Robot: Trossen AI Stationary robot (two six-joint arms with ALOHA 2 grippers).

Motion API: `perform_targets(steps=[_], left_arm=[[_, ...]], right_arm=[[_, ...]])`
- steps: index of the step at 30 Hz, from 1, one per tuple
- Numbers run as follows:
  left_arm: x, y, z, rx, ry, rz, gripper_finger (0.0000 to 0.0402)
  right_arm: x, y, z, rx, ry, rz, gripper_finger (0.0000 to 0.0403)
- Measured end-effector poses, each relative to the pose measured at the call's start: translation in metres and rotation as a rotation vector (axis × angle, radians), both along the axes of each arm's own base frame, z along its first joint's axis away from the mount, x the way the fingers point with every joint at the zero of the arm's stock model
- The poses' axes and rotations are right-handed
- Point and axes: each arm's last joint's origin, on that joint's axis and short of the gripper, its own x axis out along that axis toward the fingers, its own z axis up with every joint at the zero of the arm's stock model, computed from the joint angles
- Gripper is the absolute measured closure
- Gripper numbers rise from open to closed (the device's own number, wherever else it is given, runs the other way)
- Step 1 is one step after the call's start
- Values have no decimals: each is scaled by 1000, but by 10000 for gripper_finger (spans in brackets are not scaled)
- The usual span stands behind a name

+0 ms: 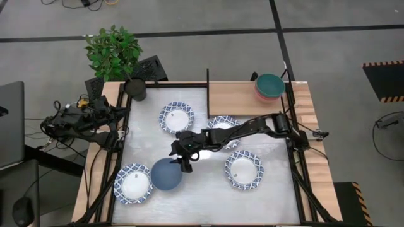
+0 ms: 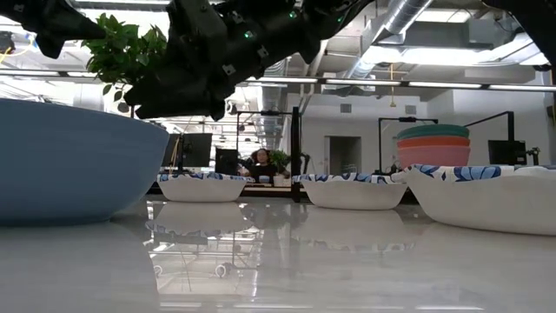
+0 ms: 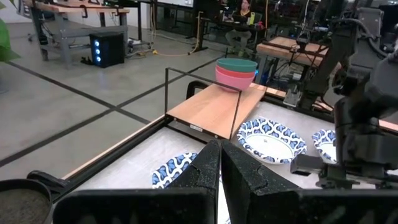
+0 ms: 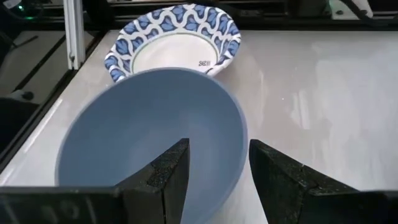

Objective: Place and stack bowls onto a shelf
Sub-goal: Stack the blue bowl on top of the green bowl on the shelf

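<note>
A solid blue bowl (image 1: 165, 175) sits on the white table at the near left, its edge against a white bowl with a blue patterned rim (image 1: 133, 183). My right gripper (image 1: 184, 165) is open at the blue bowl's right rim. In the right wrist view (image 4: 217, 146) one finger stands over the bowl's inside (image 4: 143, 124) and the other outside it. Three more patterned bowls (image 1: 176, 117) (image 1: 222, 126) (image 1: 243, 169) rest on the table. A green bowl on pink ones (image 1: 270, 87) is stacked on the wooden shelf (image 1: 237, 98). My left gripper (image 3: 219, 163) is shut and empty, parked at the table's left edge.
A potted plant (image 1: 113, 50) and a dark pot (image 1: 135, 88) stand at the far left corner. The shelf's thin black posts (image 1: 207, 82) rise at the far side. My right arm (image 1: 252, 129) lies over the middle patterned bowl. A person (image 2: 259, 163) sits in the room behind.
</note>
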Motion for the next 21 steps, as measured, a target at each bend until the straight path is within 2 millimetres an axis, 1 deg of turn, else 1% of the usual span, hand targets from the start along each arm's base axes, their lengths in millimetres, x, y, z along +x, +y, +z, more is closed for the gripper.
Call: perform_targets(steps=[2, 6, 8, 9, 13, 16, 21], left_arm=[[0, 0, 0, 0, 0, 0, 401], [0, 0, 0, 0, 0, 0, 401], [0, 0, 0, 0, -1, 0, 401], [0, 0, 0, 0, -1, 0, 401], [0, 0, 0, 0, 0, 0, 401], [0, 0, 0, 0, 0, 0, 401], [0, 0, 0, 0, 0, 0, 401]], right_arm=[[0, 0, 0, 0, 0, -1, 211], [3, -1, -17, 16, 41, -13, 211], [5, -3, -27, 52, 57, -9, 211], [9, -3, -30, 78, 41, -6, 211], [8, -12, -37, 136, 80, -7, 214], [8, -15, -37, 132, 96, -28, 234], [5, -16, -42, 112, 153, -54, 302]])
